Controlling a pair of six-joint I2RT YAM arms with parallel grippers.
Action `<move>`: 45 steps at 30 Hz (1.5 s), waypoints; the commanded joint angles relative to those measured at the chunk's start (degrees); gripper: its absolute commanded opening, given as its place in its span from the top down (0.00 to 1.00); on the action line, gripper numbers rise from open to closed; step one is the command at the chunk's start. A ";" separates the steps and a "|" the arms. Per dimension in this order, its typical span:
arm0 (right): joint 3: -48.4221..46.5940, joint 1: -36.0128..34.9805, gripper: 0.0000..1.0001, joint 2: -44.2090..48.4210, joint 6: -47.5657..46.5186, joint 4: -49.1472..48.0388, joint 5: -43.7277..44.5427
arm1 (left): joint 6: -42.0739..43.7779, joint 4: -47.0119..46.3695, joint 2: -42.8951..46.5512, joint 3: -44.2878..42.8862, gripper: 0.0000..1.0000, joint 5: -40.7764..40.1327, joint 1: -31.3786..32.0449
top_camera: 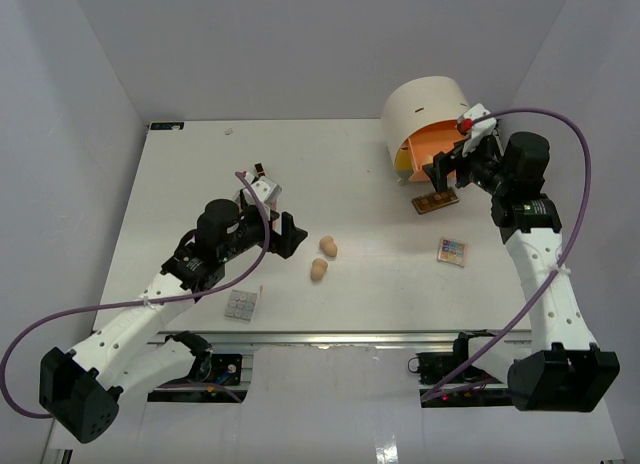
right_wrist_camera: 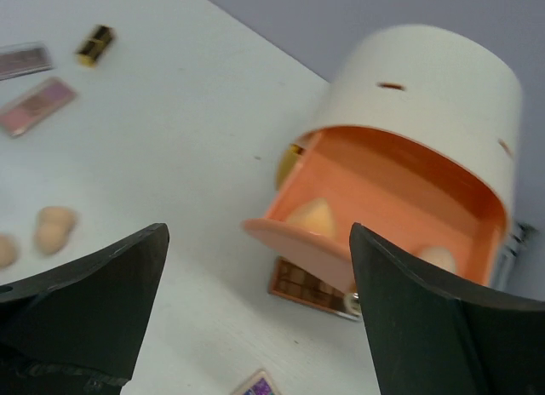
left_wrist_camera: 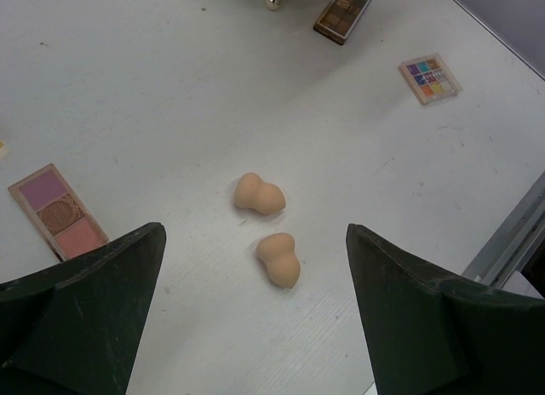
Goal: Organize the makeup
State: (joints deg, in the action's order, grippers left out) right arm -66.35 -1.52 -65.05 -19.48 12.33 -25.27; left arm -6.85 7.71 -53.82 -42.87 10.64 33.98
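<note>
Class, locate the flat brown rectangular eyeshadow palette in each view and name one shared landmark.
Top external: brown palette right of centre, before the round cream drawer unit.
Left wrist: palette at top, right of centre.
Right wrist: palette lower centre, below the open orange drawer.
Shared landmark: two tan sponges.

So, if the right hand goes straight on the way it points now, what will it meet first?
Most likely the front lip of the open orange drawer in the round cream unit; the open right hand frames it. Depth is unclear, but nothing shows in between.
</note>
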 commanded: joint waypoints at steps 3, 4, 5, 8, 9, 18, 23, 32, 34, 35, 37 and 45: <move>11.23 -0.15 0.08 10.03 -5.77 5.67 -33.89 | -1.11 -0.06 -3.03 -1.28 0.02 4.88 0.04; 13.40 -0.15 0.08 11.12 -6.43 5.61 -36.19 | -1.28 -0.06 -4.06 -1.39 0.02 5.32 0.04; 15.65 -0.15 0.08 12.35 -7.37 5.53 -37.31 | -1.65 0.04 -4.78 -1.56 0.02 5.61 0.04; 21.38 0.28 0.08 15.71 -8.90 4.21 -37.58 | -3.24 0.38 -6.80 -2.03 0.02 6.66 0.04; 23.50 0.58 0.08 17.37 -8.31 1.68 -37.67 | -3.99 0.48 -7.51 -2.29 0.03 7.46 0.04; 32.30 5.25 0.05 25.50 -6.11 -4.69 -37.17 | -11.17 0.47 -13.36 -4.92 0.07 8.14 0.04; 31.93 5.30 0.04 26.10 -5.06 -4.67 -34.91 | -13.69 1.76 -17.46 -7.25 0.08 7.21 0.04; 32.19 5.83 0.04 27.41 -3.31 -5.59 -32.80 | -15.77 6.19 -21.26 -9.18 0.09 -0.33 0.27; 32.31 5.83 0.04 27.35 -3.13 -5.78 -32.58 | -15.70 7.50 -22.21 -9.67 0.11 -2.09 0.80; 32.37 5.83 0.04 27.35 -3.07 -5.90 -32.43 | -15.58 8.01 -22.72 -9.91 0.11 -2.75 1.18; 32.49 5.86 0.04 27.25 -2.99 -6.03 -32.24 | -15.22 8.94 -23.91 -10.51 0.13 -4.33 1.97; 32.78 6.62 0.04 27.10 -2.65 -6.37 -32.32 | -13.85 12.27 -27.88 -13.58 0.22 -9.97 3.91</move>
State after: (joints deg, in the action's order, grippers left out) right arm -33.82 4.36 -37.98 -22.91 8.73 -57.36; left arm -21.51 17.40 -81.45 -53.39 5.04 37.23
